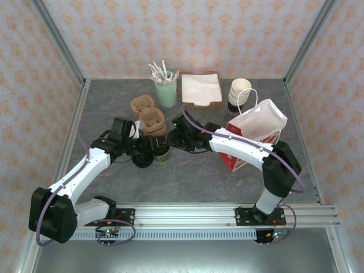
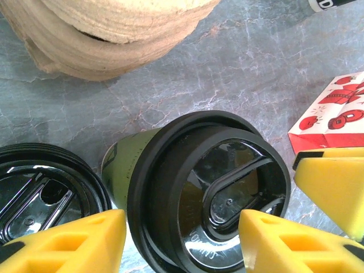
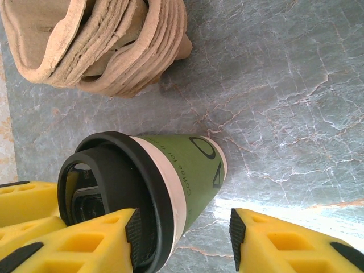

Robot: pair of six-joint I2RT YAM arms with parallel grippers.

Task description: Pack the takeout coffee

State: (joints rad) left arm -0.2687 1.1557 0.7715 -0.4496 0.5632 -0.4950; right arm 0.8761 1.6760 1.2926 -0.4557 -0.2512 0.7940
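Obstacles around coffee (image 3: 196, 170): tray stack (image 2: 114, 34) close behind; spare lid (image 2: 40, 187) just beside, left; bag (image 1: 259, 128) well apart, right. Free room: bare table (image 1: 187, 182) in front; narrow clear strip between stack and coffee.

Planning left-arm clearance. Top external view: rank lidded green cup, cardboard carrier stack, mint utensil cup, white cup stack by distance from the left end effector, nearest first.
1. Lidded green cup, right at the left end effector.
2. Cardboard carrier stack, just behind it.
3. Mint utensil cup, farther back.
4. White cup stack, back right corner.
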